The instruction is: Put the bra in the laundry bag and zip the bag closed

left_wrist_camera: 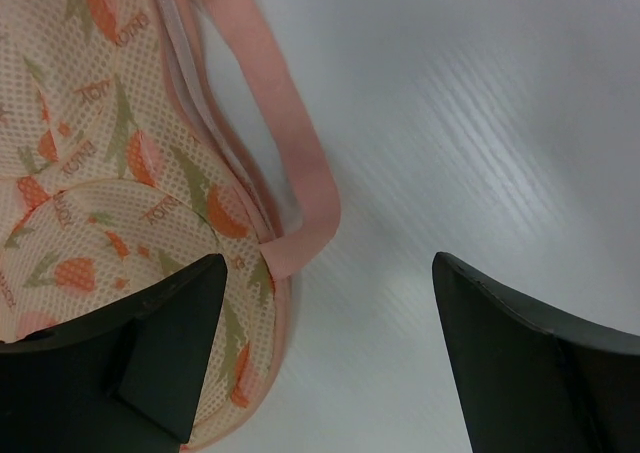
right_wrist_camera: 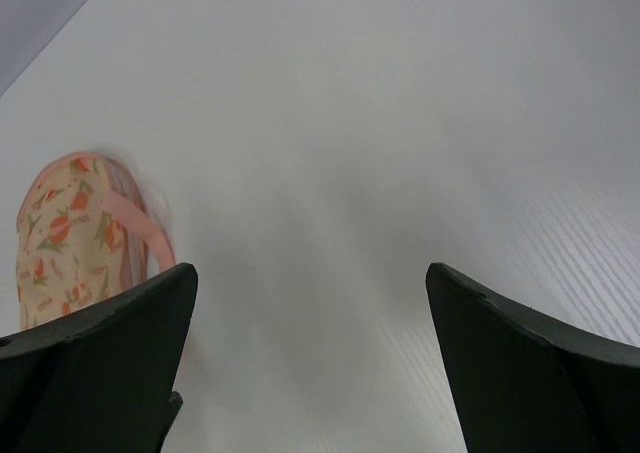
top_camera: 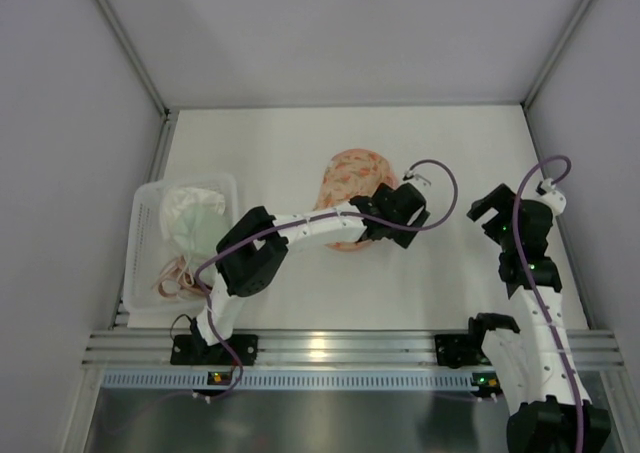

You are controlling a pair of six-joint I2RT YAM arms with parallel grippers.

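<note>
Jaws spread and empty on both arms. Left jaws over bag edge, centre frame, beside strap. Zipping seems in hand; next, locate and pinch the pull.

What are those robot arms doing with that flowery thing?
The left arm's tool hangs open over the edge of the peach, flower-printed mesh laundry bag, close to its pink loop strap, and grips nothing. The right arm's tool is open too, off to the side above the white table. Pale cloth lies in the white plastic basket.
</note>
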